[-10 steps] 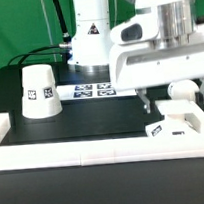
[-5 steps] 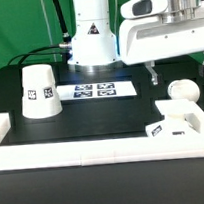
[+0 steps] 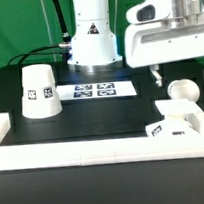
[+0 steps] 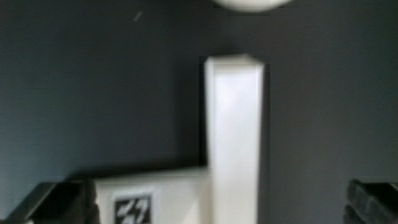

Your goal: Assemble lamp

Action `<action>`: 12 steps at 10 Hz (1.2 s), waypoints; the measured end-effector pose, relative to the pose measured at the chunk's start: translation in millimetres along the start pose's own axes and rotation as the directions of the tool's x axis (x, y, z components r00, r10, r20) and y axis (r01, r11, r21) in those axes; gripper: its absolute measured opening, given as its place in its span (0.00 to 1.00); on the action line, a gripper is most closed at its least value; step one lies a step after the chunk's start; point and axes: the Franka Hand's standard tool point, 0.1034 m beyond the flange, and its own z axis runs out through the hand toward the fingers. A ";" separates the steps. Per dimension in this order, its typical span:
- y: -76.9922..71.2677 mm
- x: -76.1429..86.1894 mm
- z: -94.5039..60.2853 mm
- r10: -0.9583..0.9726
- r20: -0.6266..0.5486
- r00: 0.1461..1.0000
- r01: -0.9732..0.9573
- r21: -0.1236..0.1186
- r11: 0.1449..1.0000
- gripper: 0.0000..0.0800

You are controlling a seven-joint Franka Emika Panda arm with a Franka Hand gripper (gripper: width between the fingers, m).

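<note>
Below the claw [image 3: 179, 65]: the base [image 3: 177, 113], a low blocky part, lies flat on the black worktop [image 3: 101, 115]. In the wrist view the base [image 4: 151, 195] shows a tagged face beneath the fingertips.
Claw: hangs clear above the parts, spread wide and gripping nothing. Its two dark fingertips [image 4: 50, 200] sit at opposite edges of the wrist view.
Bulb: the bulb [image 3: 178, 87] rests on the worktop just beyond the base, under the claw and apart from the fingers. Only its round head is plain, and I cannot tell which way the neck points.
Shade: the shade [image 3: 38, 93] stands upright well off to the exterior view's left of the claw. Its narrow end is up and its wide mouth down, so its long axis is vertical. Its tags face the camera.
Marker board: the marker board [image 3: 94, 90] lies flat on the worktop between shade and claw.
Rail: the white border rail [image 3: 84, 150] runs crosswise on the camera's side of the claw, with the base just beside its inner edge.
</note>
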 end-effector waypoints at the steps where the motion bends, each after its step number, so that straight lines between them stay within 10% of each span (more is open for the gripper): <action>1: -6.9 -8.3 4.0 -0.006 0.003 1.000 0.006 -0.001 1.000 0.87; 5: -7.8 -14.5 6.0 -0.016 0.041 0.999 0.016 -0.008 1.000 0.87; 12: -4.6 -30.5 15.1 0.013 0.503 0.864 0.019 -0.057 0.998 0.87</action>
